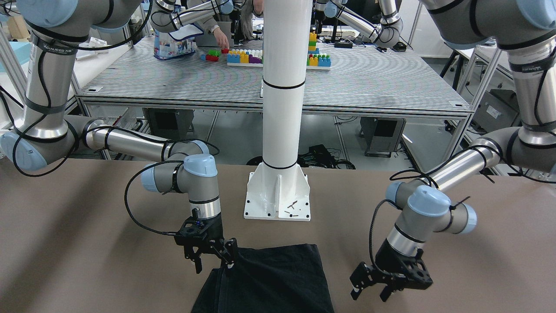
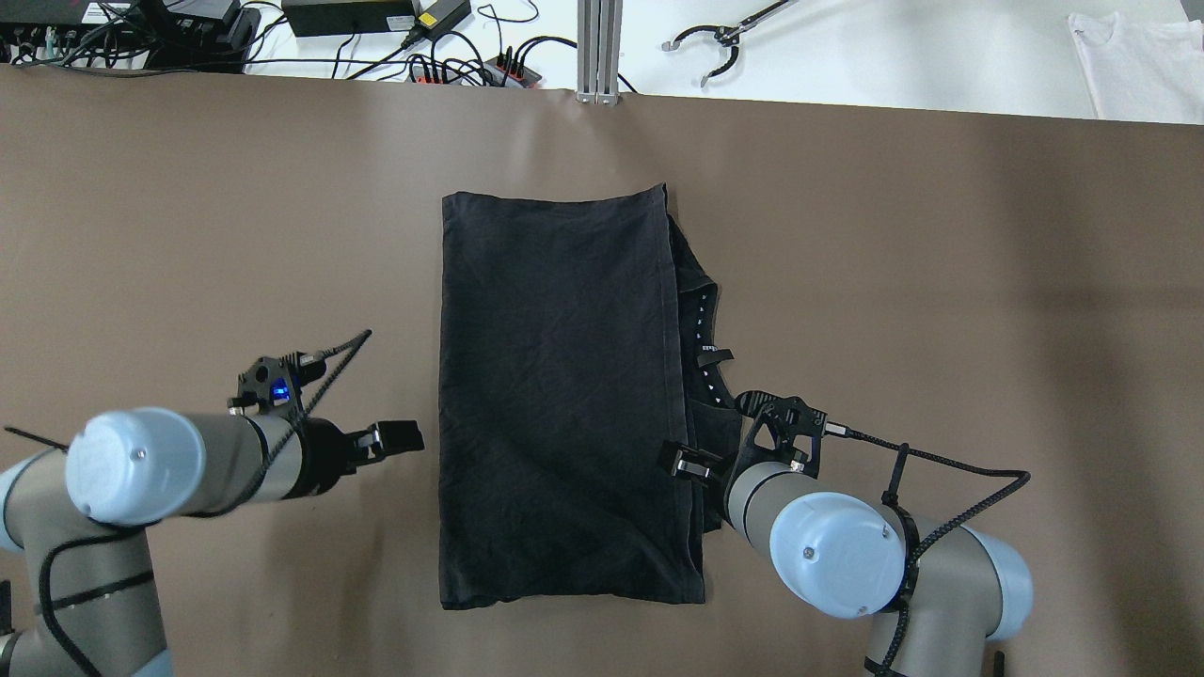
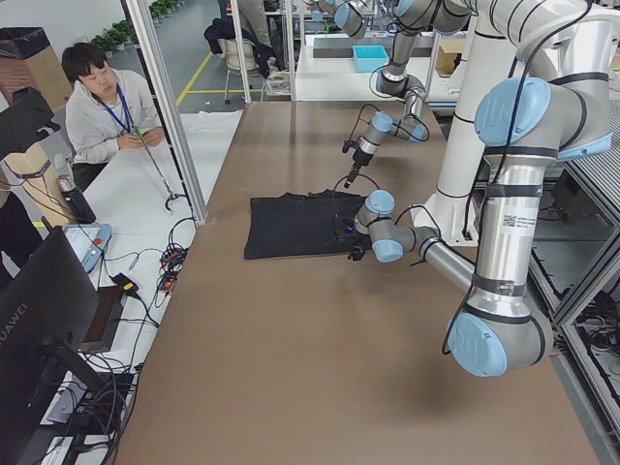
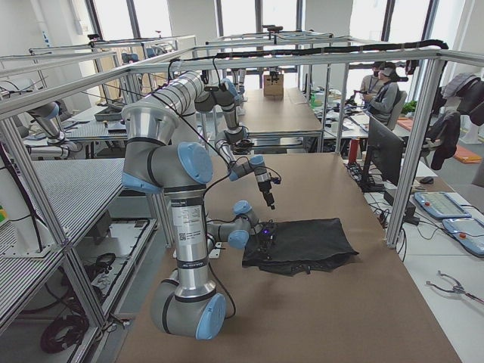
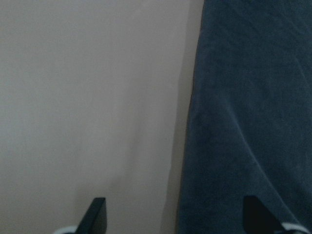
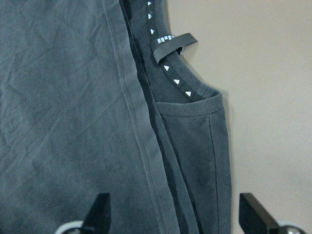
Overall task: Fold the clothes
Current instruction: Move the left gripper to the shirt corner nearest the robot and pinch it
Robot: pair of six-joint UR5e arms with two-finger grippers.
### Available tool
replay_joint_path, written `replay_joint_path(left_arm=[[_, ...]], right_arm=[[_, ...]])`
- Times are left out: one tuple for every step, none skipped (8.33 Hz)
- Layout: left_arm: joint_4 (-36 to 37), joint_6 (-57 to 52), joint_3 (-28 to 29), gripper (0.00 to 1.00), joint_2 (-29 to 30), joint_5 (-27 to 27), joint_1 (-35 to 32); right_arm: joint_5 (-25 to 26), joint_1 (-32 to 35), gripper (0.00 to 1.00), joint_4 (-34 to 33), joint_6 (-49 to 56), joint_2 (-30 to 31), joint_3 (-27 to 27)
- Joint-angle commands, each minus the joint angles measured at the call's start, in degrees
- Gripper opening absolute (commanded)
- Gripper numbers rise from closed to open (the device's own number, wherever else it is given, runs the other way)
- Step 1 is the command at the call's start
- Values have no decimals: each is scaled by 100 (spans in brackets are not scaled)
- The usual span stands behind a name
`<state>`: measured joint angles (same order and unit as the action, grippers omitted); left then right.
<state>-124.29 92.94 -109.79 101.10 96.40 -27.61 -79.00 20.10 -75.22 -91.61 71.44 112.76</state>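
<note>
The clothes (image 2: pixel 555 395) are seen lying flat on the counter (image 2: pixel 235 235), apparently doubled lengthwise, with a neckline (image 6: pixel 170 73) and its hang loop (image 6: pixel 173 44) left peeping out beside the upper layer's hem. The right gripper (image 1: pixel 213 256) is poised low over that long edge with its jaws spread wide. The hem and the layers beneath it are framed between the jaws, and nothing is pinched. The left gripper (image 1: pixel 371 289) is moving towards the opposite long edge, jaws likewise spread and empty, with one jaw above bare counter, the other above fabric, and the edge running between them. One fold is judged to be laid, and the grasp for the next is judged to be in preparation. For that, both pairs of jaws would need to be lowered onto their edges, every layer caught on the stacked side, and the two lifts kept level so the stack is not skewed.
</note>
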Motion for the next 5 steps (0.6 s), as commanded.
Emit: replay_joint_path(left_arm=[[1, 873, -69, 100, -64, -1146, 1263], [10, 979, -69, 100, -55, -1533, 1659], [10, 1032, -69, 100, -38, -1763, 1958], [19, 1102, -8, 100, 41, -1939, 2109], [27, 1103, 1, 100, 59, -1941, 2120]], right_arm=[[25, -14, 93, 7, -58, 10, -8], [25, -14, 93, -1, -58, 10, -8], [33, -14, 93, -2, -58, 10, -8], [33, -23, 93, -2, -58, 10, -8], [42, -32, 93, 7, -58, 19, -8]])
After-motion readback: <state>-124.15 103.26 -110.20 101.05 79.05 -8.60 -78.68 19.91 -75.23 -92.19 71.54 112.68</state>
